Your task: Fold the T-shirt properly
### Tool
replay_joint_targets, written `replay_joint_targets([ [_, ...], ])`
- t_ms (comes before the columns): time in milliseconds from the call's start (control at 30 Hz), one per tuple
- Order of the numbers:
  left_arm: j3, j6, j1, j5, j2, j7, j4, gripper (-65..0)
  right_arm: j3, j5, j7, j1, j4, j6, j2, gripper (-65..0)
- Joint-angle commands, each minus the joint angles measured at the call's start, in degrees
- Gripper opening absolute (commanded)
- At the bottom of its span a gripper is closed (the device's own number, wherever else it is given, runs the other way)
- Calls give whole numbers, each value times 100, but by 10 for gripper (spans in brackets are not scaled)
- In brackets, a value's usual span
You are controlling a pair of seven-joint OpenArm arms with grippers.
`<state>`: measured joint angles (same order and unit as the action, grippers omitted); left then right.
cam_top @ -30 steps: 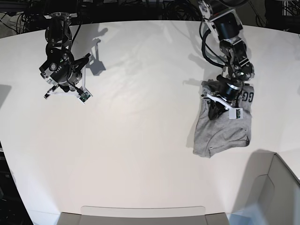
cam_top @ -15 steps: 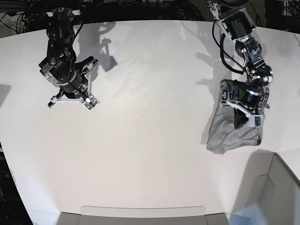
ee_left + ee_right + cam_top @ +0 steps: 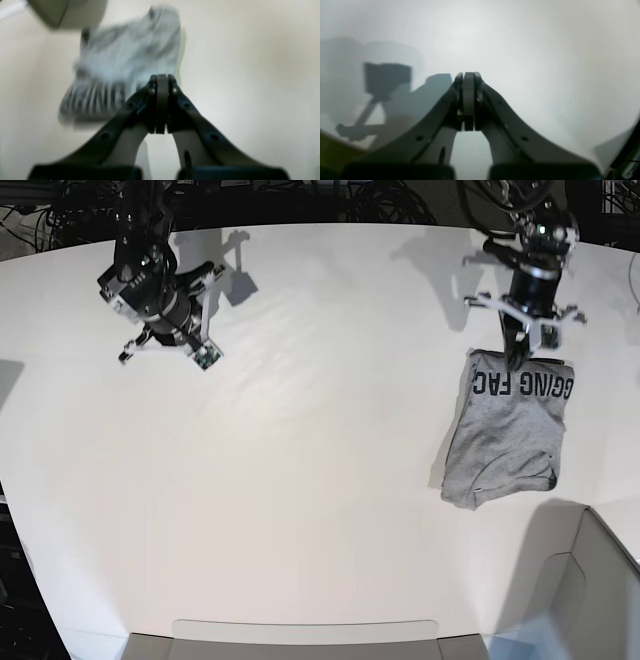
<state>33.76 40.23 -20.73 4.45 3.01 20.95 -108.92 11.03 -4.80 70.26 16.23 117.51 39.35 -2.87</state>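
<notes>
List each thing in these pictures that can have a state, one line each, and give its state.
T-shirt: folded into a compact bundle, flat on the table, lettering facing up, not held.
Left hand: shut, empty, high above the T-shirt's lettered edge.
Right hand: shut, empty, above bare table, away from the T-shirt.
Table: white, bearing only the T-shirt.

Left pincer (image 3: pixel 162 103) closed, right pincer (image 3: pixel 469 101) closed, both empty
</notes>
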Motion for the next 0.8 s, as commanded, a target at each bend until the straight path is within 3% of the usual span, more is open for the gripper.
replay_joint_targets([
  [0,127,-23,-120,193,-32,-165,-206,-650,27,-52,-41,87,112,65,107,-650],
  [133,338,-23,-841,456,-32,-165,-268,-650,396,-70,-411,658,121,65,556,-650],
  [333,488,-23,-1615,483,3,-174,-268,-650,827,-70,-2345,2021,121,65,1153,-650],
  [500,1165,-23,-1694,483,319,-174,-268,-650,827,352,-3769,3190,112,65,1187,-650],
  [667,1710,-23,-1764,483,521,-113,-224,-650,1478,1504,-4164,3858,95,65,1187,-650],
  [767,1780,-23,-1975,491,521,-113,-31,-650,1952,1645,-4164,4025,77,65,1180,-650],
])
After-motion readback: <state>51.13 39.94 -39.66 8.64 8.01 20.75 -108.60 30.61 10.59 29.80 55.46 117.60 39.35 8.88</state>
